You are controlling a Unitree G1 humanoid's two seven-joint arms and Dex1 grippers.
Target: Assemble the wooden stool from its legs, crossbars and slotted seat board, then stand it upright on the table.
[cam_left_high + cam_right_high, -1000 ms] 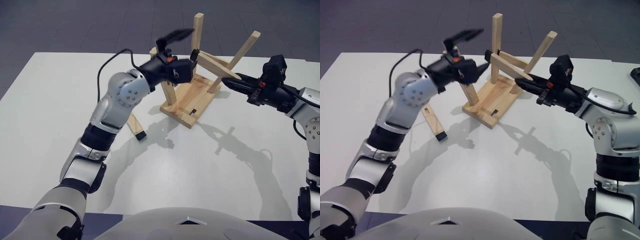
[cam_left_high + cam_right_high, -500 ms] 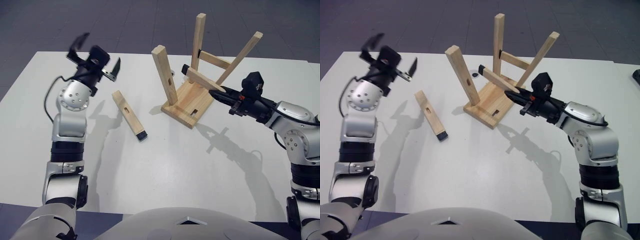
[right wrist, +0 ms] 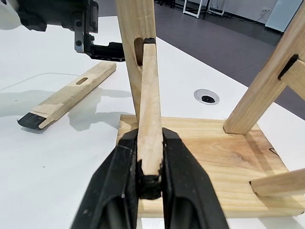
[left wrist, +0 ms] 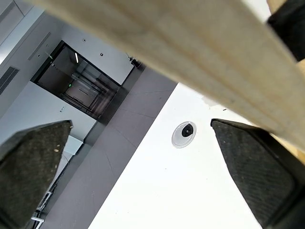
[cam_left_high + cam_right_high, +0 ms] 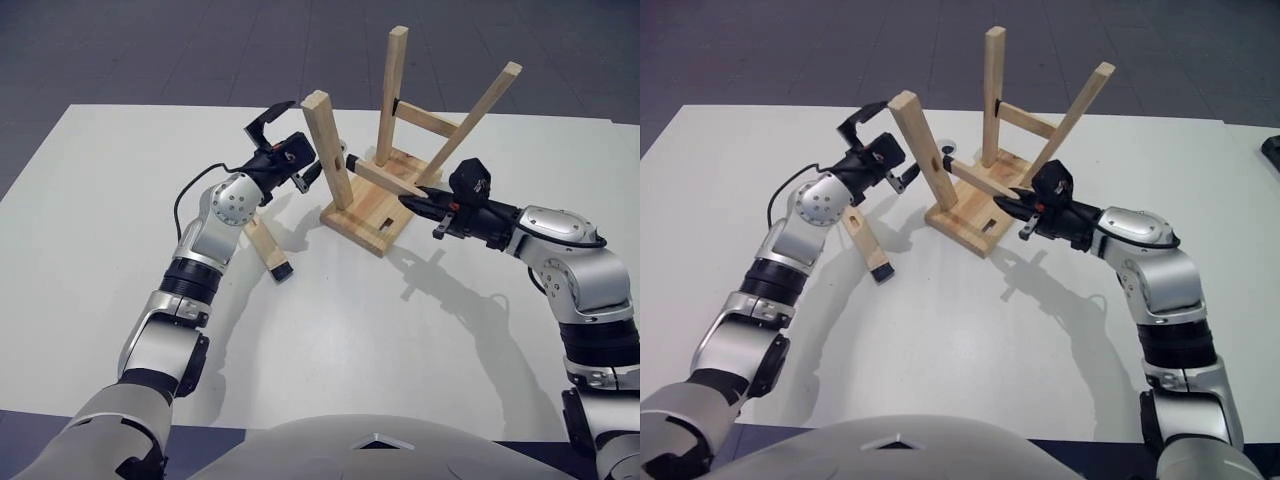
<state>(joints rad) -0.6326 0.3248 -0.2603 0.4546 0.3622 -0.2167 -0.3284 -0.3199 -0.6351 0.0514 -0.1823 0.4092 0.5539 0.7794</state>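
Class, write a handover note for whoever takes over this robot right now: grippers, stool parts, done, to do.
Left gripper: open, beside the near leg, holding nothing.
Right gripper: shut on a crossbar, its far end at that leg's slot.
Done: three legs stand in the upturned seat board; a second crossbar joins the other two.
To do: seat the held crossbar, fit the loose leg lying on the table, turn the stool upright.

The left arm (image 5: pixel 207 232) and right arm (image 5: pixel 580 268) wear silver-grey rounded shells, black joint bands, black jaws, one black cable (image 5: pixel 181 200).
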